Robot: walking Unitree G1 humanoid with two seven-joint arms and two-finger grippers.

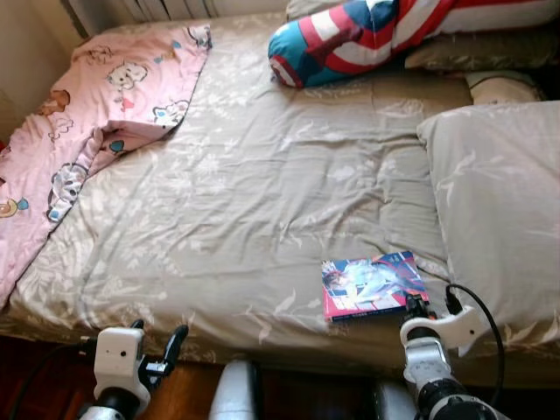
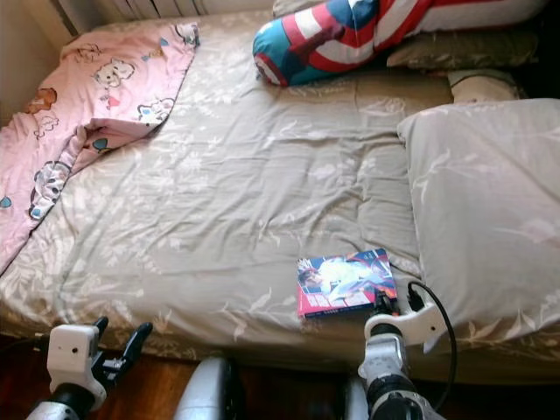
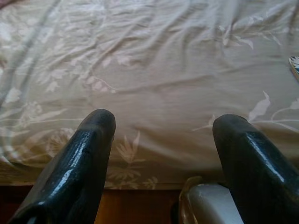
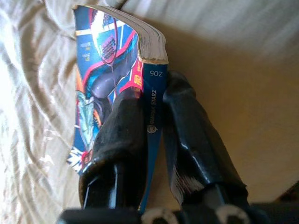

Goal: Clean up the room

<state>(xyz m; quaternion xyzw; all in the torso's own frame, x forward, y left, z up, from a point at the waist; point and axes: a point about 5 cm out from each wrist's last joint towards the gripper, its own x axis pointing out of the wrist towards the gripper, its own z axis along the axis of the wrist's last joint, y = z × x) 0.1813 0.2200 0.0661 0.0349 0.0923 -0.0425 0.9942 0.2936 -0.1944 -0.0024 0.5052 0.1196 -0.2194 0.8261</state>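
A comic book [image 1: 372, 285] with a blue and red cover lies flat on the beige bed sheet [image 1: 245, 192], near the bed's front edge on the right. My right gripper [image 1: 418, 306] is at the book's near right corner. In the right wrist view the gripper [image 4: 152, 91] is shut on the book [image 4: 110, 60], one finger on the cover and one under the spine side. My left gripper [image 1: 159, 334] hangs open at the bed's front edge on the left, with nothing between its fingers [image 3: 88, 140].
A pink cartoon blanket [image 1: 96, 96] lies crumpled over the bed's far left. A red, white and blue bolster [image 1: 367, 35] lies at the back. A large beige pillow [image 1: 503, 201] sits right of the book. Dark wooden floor [image 1: 188, 398] shows below the bed edge.
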